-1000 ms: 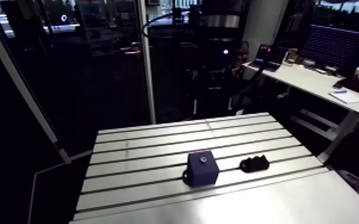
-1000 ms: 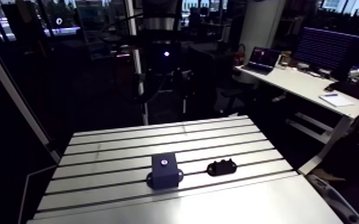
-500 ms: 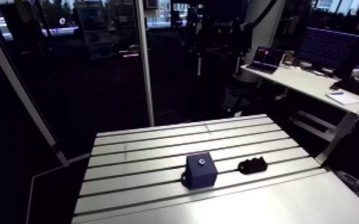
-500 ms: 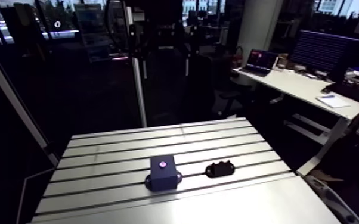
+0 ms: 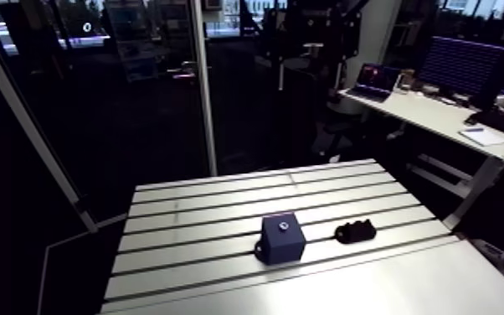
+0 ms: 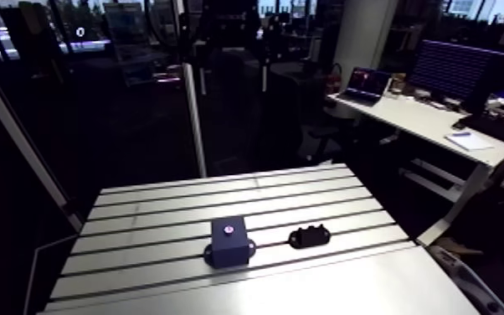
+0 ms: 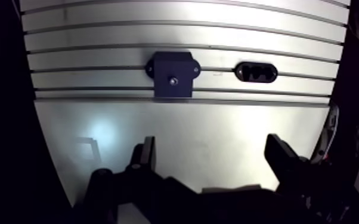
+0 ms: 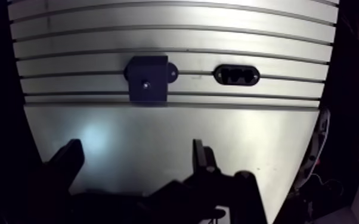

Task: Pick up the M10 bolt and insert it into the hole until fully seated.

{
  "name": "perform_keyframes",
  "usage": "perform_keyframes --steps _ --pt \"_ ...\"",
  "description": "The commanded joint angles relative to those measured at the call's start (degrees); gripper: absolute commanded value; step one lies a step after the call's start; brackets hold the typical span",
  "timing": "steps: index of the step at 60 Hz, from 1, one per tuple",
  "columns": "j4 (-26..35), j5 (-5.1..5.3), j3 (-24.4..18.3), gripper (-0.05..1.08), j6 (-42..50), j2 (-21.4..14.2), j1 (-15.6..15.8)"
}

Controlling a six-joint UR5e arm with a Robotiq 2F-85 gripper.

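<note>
Lifted farther off the table (image 7: 229, 119) than just before, gripper (image 7: 212, 149) spread wide and empty, dark block (image 7: 172, 74) and black holder (image 7: 256, 72) side by side well ahead

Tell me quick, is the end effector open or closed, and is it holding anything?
End effector: open, holding nothing.

We see the table (image 7: 217, 137) as bare metal, silvery and smooth, with a satin sheen that throws back a soft glare. The dark blue block (image 7: 173, 74) looks matt, plastic by its dull faces; a small round spot (image 7: 173, 80) on its top glints like metal. The black holder (image 7: 256, 72) is matt too. The fingers (image 7: 286, 161) of the gripper (image 7: 212, 152) look dark and dull.
</note>
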Motion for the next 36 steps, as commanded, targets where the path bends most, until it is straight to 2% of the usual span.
perform_keyframes --steps 1,11,27,36 --pt "-2.39 0.03 2.11 0.01 3.64 -1.3 0.96" --pt "-4.19 -0.06 3.18 0.01 3.85 -1.79 2.3" --pt "-4.28 -0.22 1.17 0.01 4.66 -1.79 3.52" --pt "-4.28 -0.4 0.98 0.01 6.2 -1.37 5.96"
